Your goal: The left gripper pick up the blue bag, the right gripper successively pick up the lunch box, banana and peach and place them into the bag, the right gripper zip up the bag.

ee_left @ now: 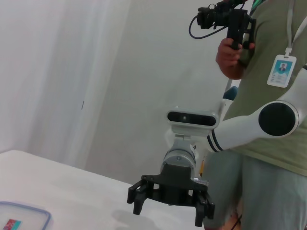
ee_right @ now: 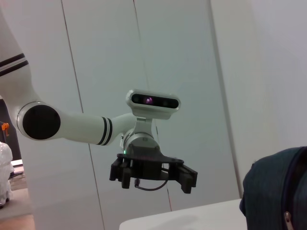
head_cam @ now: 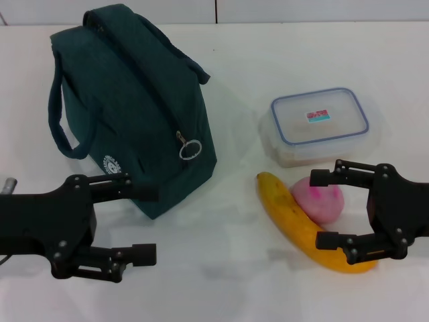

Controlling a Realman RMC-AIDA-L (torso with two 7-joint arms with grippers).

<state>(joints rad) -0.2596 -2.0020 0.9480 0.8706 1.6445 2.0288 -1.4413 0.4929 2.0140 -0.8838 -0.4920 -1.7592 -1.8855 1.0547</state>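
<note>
While the blue bag (head_cam: pixel 134 107) is standing zipped toward the bench's (head_cam: pixel 214 288) far left corner, the left claw (head_cam: pixel 144 225) is hovering wide-spread at its near side, seemingly lining up a grab, and the right claw (head_cam: pixel 325 208) is hanging wide over the banana (head_cam: pixel 301 228) and peach (head_cam: pixel 320 198).

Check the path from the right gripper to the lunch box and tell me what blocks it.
In the head view the right gripper, open, hangs over the banana and peach. Both lie between it and the lunch box beyond, though approaching from above looks clear.
</note>
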